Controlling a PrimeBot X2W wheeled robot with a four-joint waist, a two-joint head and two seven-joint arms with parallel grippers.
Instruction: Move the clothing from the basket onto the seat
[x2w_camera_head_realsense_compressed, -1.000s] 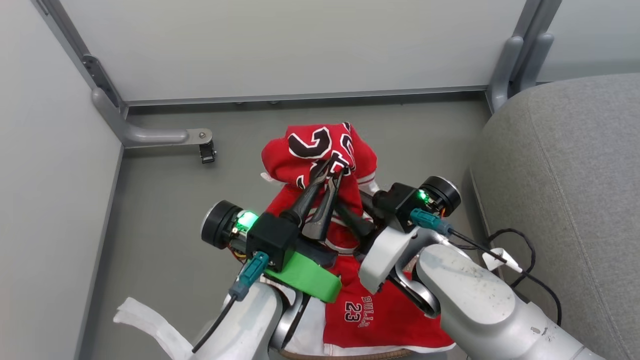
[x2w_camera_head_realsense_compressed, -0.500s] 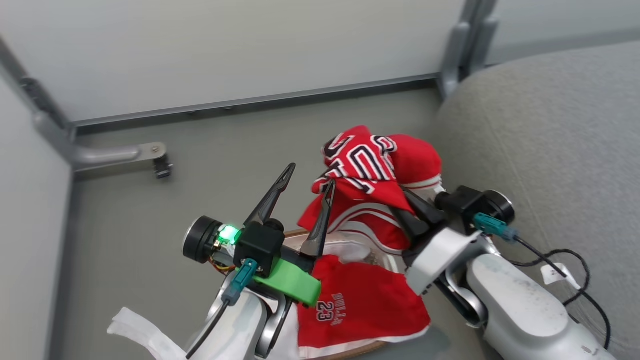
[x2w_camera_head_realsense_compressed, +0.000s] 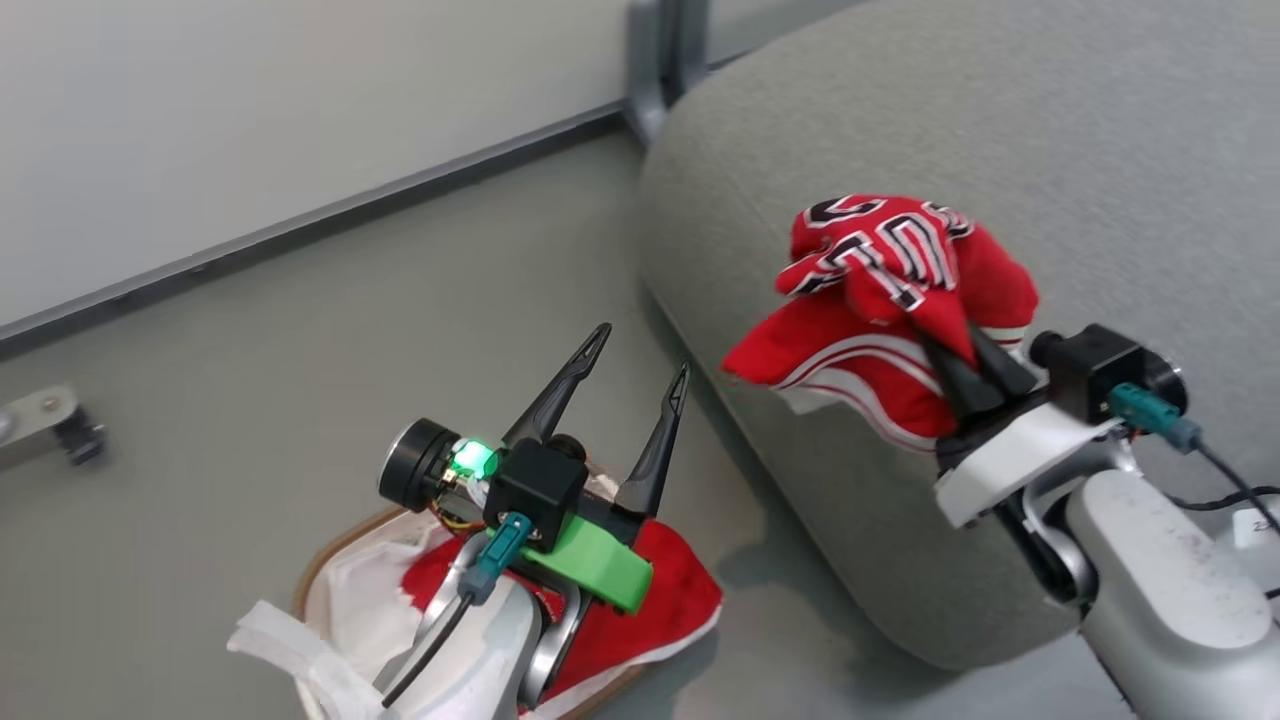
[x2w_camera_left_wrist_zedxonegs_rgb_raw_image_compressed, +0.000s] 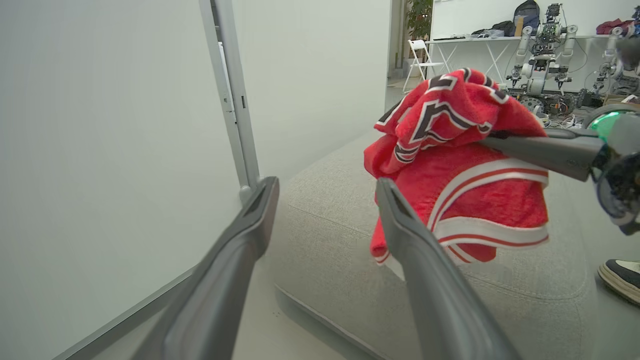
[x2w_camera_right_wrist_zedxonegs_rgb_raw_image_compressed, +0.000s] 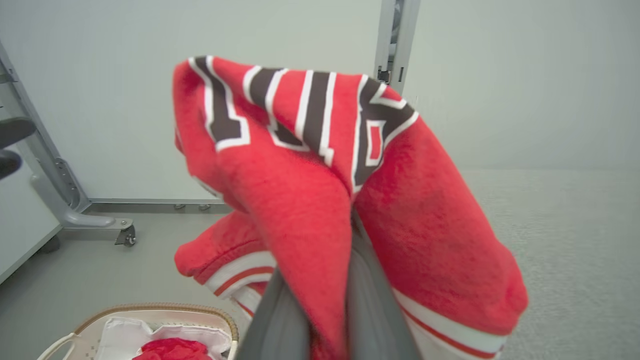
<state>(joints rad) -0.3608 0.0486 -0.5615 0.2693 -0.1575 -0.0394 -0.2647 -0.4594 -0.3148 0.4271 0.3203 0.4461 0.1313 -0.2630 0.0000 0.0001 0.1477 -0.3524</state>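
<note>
Task status: partly done. The right gripper (x2w_camera_head_realsense_compressed: 965, 365) is clamped on the jersey (x2w_camera_head_realsense_compressed: 890, 270) and holds it bunched over the near left part of the seat (x2w_camera_head_realsense_compressed: 1100, 150); release is not yet done. The left gripper (x2w_camera_head_realsense_compressed: 641, 350) is spread wide, holding nothing, above the basket (x2w_camera_head_realsense_compressed: 330, 540) on the floor left of the seat. A second red piece (x2w_camera_head_realsense_compressed: 680, 590) lies in the basket with the white sheet (x2w_camera_head_realsense_compressed: 350, 590) and is left to move. The left wrist view shows the jersey's hem low over the cushion, possibly touching it. The right wrist view shows the basket's interior from the seat side.
</note>
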